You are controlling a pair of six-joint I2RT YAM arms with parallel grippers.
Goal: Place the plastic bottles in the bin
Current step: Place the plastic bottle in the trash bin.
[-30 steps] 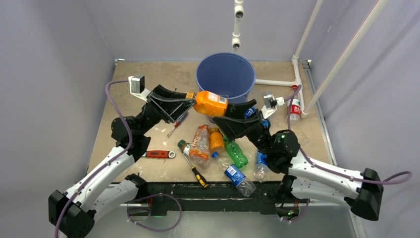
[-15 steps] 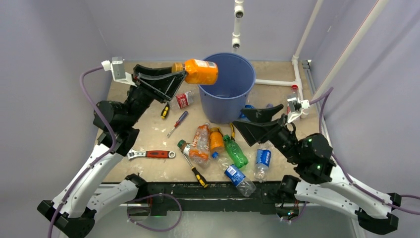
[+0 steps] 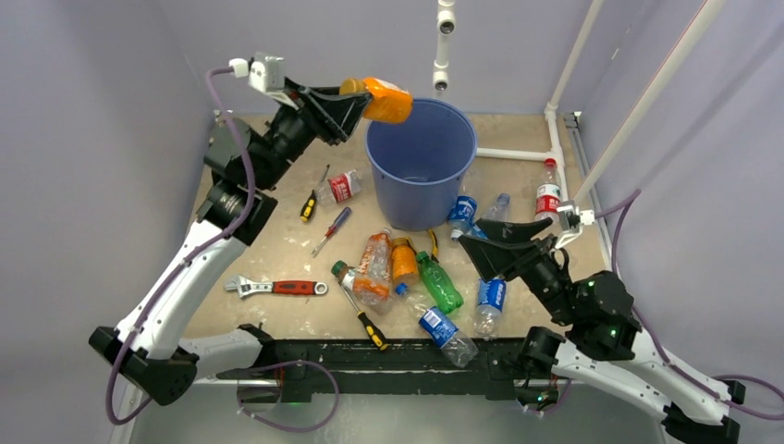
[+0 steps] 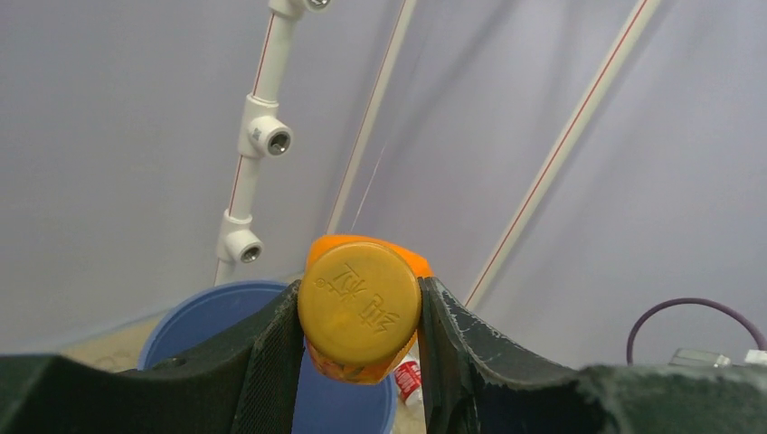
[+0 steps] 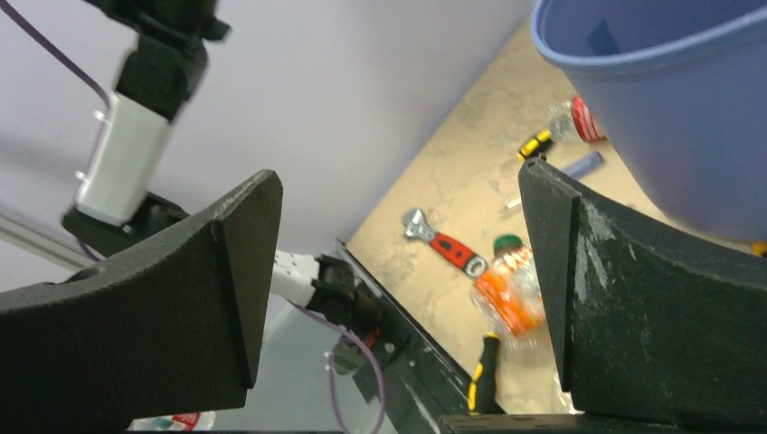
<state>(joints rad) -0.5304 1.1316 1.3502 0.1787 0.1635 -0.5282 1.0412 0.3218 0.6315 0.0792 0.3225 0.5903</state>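
Tan tabletop (image 3: 268, 254) inside lilac walls (image 3: 102, 102). My left gripper (image 3: 356, 99) is clamped on the cap end of one orange bottle (image 3: 388, 100) and holds it tilted in the air over the left rim of the single blue bin (image 3: 421, 199), which stands at the far middle of the table. My right gripper (image 3: 469, 236) hangs high by the bin's near right side, jaws spread wide with nothing between them. Nine more bottles (image 3: 404, 264) lie on the table by my count, though the huddle before the bin overlaps, so I may be one off. Three screwdrivers (image 3: 331, 231) and one red-handled wrench (image 3: 282, 288) lie left of that huddle.
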